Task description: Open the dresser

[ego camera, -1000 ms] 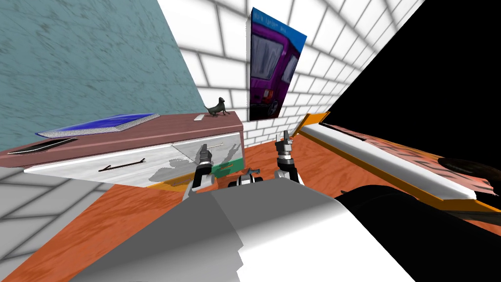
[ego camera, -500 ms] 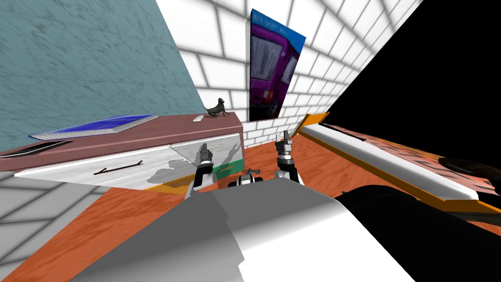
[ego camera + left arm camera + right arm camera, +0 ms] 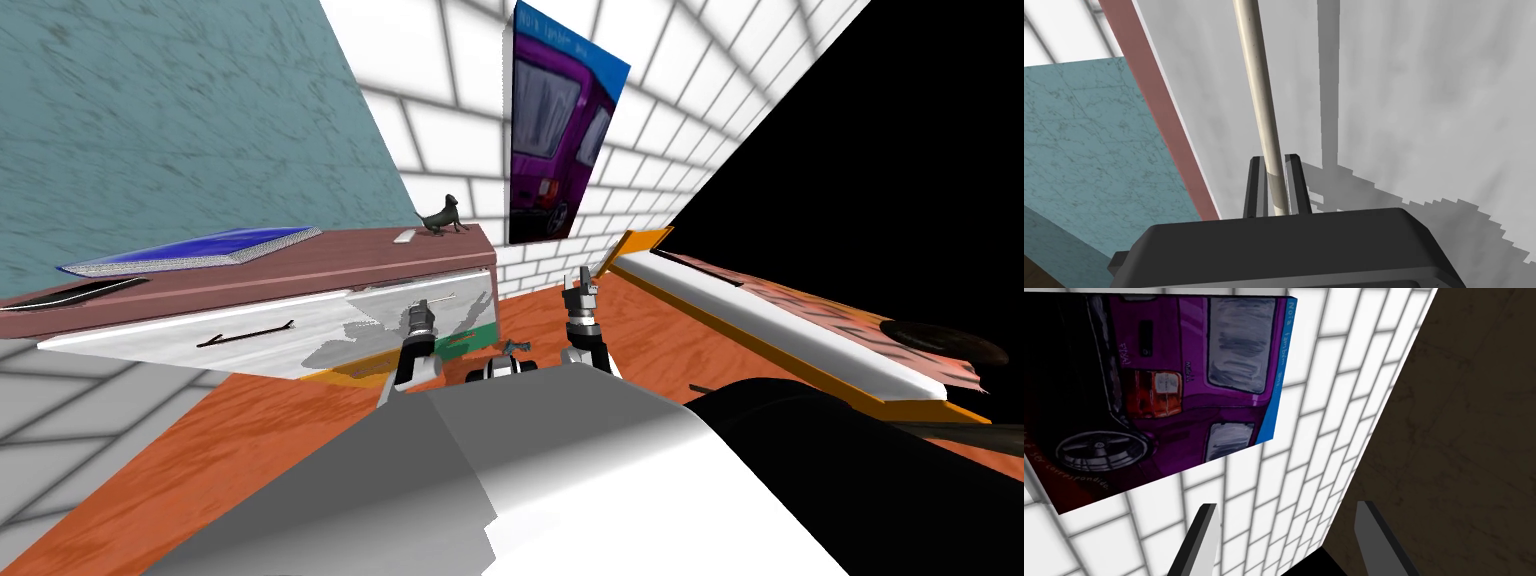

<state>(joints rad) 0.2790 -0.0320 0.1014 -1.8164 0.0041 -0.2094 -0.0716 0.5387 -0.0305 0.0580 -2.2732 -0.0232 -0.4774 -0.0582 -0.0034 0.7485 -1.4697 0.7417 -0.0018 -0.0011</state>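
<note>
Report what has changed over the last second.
Little. The whole head view has shifted and rolled slightly: that is my own move, not a move of the dresser. The left gripper stays put, jaws shut on the pale handle of the white drawer front; I cannot tell whether it has come out further. The right gripper stays raised and open.

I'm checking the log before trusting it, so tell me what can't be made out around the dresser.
The handle, left wrist view: one end cut off by the picture's edge, the other behind the left hand shut on it.
Drawer's inside, head view: hidden behind its white front.
Small white thing on the dresser, head view: too small to name.
</note>
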